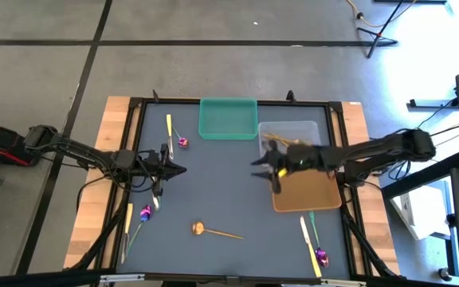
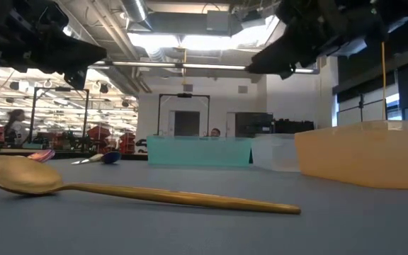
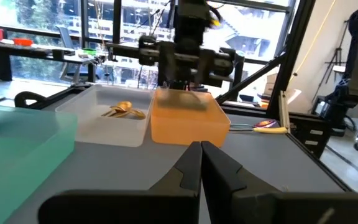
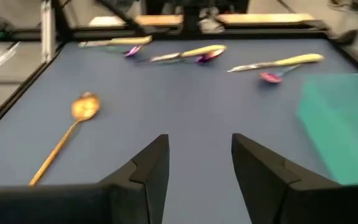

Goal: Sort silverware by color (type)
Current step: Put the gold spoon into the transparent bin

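One gold spoon (image 1: pixel 216 232) | well apart from open right pincer (image 1: pixel 266 168)

Green tray (image 1: pixel 228 118), clear tray (image 1: pixel 289 131) (touching) orange tray (image 1: pixel 309 195).

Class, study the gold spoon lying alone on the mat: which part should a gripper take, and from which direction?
Take the gold spoon at mid-handle, from straight above. It lies flat, so the slim straight handle fits between two fingers set across it; the rounded bowl would likely slip. The open right gripper is empty.
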`<state>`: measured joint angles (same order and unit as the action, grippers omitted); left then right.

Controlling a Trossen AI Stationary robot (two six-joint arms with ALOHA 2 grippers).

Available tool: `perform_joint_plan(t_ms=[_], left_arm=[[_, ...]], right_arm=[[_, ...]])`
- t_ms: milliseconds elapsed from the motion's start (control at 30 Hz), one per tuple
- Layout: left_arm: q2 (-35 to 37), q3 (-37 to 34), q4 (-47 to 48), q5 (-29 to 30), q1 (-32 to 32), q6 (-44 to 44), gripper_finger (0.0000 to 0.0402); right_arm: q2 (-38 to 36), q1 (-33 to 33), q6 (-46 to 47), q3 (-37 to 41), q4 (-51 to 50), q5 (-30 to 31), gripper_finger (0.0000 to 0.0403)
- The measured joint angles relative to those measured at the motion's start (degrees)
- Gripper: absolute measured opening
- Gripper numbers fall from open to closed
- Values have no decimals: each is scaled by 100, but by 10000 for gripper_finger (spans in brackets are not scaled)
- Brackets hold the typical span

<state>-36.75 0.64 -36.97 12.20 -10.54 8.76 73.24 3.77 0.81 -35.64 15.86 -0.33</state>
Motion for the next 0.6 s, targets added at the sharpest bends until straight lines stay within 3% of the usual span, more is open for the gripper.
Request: perform_joint_plan(t_ms=[133, 333, 467, 600], left_arm=[[0, 0, -9, -141, -3, 8, 4], [-27, -2, 4, -290, -63, 181, 4], [-166, -7, -124, -240, -420, 278, 4], [-512, 149, -285, 203, -1056, 299, 2]], right_arm=[[705, 660, 1, -39, 730, 396, 161], [1823, 1406, 10, -793, 801, 965, 160], [2503, 1660, -211, -1506, 576, 979, 160], [3066, 1742, -417, -2179, 274, 1021, 160]])
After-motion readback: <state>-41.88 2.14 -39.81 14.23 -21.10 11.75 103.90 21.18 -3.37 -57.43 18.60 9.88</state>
